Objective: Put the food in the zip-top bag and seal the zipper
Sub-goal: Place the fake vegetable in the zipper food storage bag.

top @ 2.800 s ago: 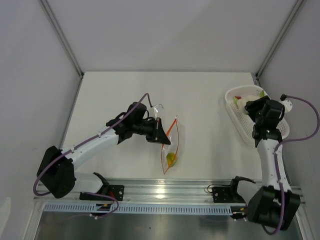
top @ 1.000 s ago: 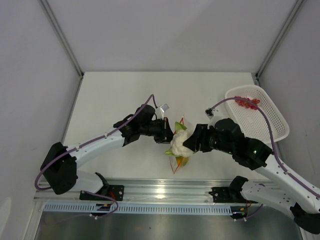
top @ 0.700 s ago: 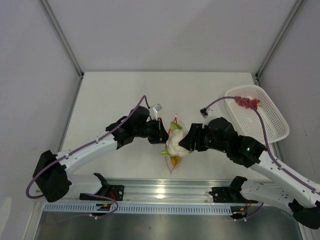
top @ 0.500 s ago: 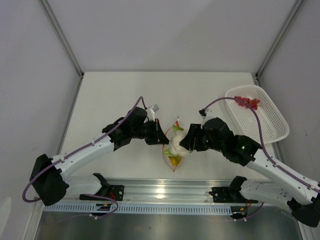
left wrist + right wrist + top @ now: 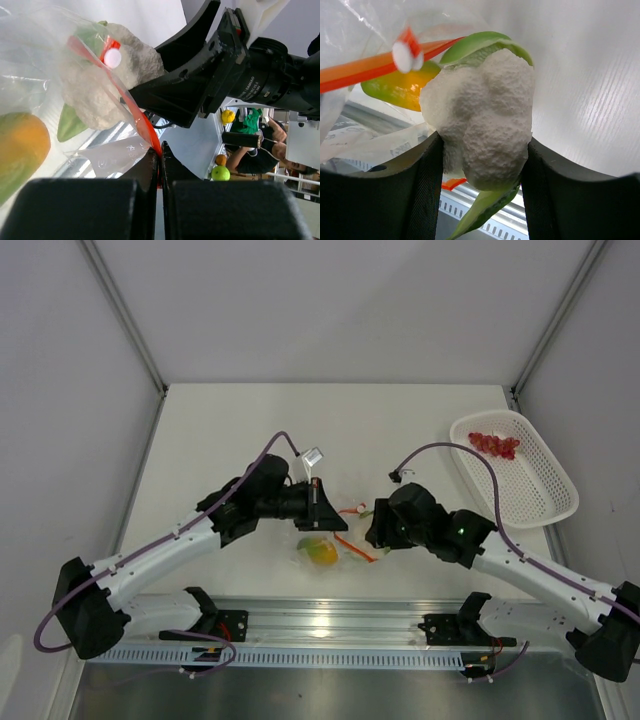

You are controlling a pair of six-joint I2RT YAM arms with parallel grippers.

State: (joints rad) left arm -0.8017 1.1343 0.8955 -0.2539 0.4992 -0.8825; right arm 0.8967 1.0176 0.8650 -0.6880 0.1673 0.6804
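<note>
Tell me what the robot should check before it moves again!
1. Grip of left fingers on bag mouth: ok.
2. Grip of right fingers on whitish piece: ok.
3. Is the whitish piece fully inside the bag: cannot tell.
4. Is the yellow-orange fruit in the bag: ok.
5. Is the grape bunch bagged: not ok, it lies in the basket.
6. Is the zipper sealed: not ok.

Colours and patterns
The zip-top bag (image 5: 30, 55) is clear and crinkly, its zipper (image 5: 360, 70) orange-red with a white-and-red slider (image 5: 402, 55). The whitish piece (image 5: 485, 115) is bumpy cream with bright green leaves (image 5: 480, 42); the fruit (image 5: 320, 551) yellow-orange shading to green; the grape bunch (image 5: 494, 444) red, in a white mesh basket (image 5: 540, 490); cables (image 5: 440, 447) purple.
</note>
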